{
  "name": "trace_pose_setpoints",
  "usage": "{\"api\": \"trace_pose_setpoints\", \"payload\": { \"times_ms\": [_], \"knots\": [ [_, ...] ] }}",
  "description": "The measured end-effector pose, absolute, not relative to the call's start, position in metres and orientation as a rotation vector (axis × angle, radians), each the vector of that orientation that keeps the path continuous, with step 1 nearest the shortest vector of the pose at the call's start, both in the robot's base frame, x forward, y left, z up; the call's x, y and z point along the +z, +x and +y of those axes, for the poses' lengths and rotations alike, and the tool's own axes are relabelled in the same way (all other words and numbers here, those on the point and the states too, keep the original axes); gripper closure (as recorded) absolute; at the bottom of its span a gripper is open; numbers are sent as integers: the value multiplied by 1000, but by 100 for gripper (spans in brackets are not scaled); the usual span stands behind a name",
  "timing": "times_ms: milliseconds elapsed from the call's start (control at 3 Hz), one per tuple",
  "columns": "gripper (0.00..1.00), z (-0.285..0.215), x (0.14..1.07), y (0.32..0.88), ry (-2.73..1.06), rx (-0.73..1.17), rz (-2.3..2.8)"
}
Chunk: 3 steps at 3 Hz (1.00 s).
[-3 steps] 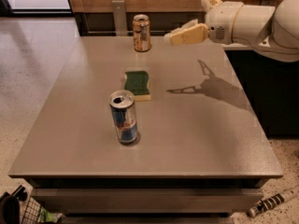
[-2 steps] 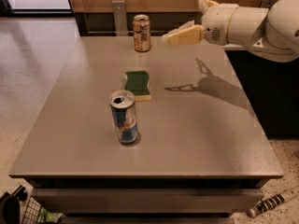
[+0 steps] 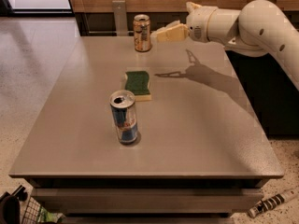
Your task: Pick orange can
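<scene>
The orange can (image 3: 141,32) stands upright at the far edge of the grey table (image 3: 201,125), with an orange-and-tan body and a silver top rim. My gripper (image 3: 158,35) reaches in from the right at about the can's height. Its tip is just to the right of the can, a small gap away. The white arm (image 3: 243,24) stretches back to the right edge of the view and casts a shadow on the table right of centre.
A taller blue-and-silver can (image 3: 124,116) with a red marking stands upright near the table's front centre. A green-and-yellow sponge (image 3: 138,84) lies flat between the two cans. A dark wall base and a wooden panel run behind the table.
My gripper has moved left, closing most of the gap to the orange can. Both cans and the sponge have stayed where they were.
</scene>
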<state>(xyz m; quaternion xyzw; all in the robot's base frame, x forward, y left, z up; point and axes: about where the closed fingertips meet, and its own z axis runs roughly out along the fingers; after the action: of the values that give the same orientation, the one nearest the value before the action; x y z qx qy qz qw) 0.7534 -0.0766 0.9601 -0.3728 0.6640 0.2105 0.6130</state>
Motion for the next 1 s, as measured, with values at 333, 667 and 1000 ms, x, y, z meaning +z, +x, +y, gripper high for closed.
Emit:
{"api": "trace_pose_setpoints", "payload": {
  "times_ms": [333, 667, 1000],
  "knots": [
    [0, -61, 949, 783, -826, 529, 1518],
    [0, -50, 940, 804, -800, 573, 1502],
    [0, -35, 935, 820, -787, 614, 1488]
  ]
}}
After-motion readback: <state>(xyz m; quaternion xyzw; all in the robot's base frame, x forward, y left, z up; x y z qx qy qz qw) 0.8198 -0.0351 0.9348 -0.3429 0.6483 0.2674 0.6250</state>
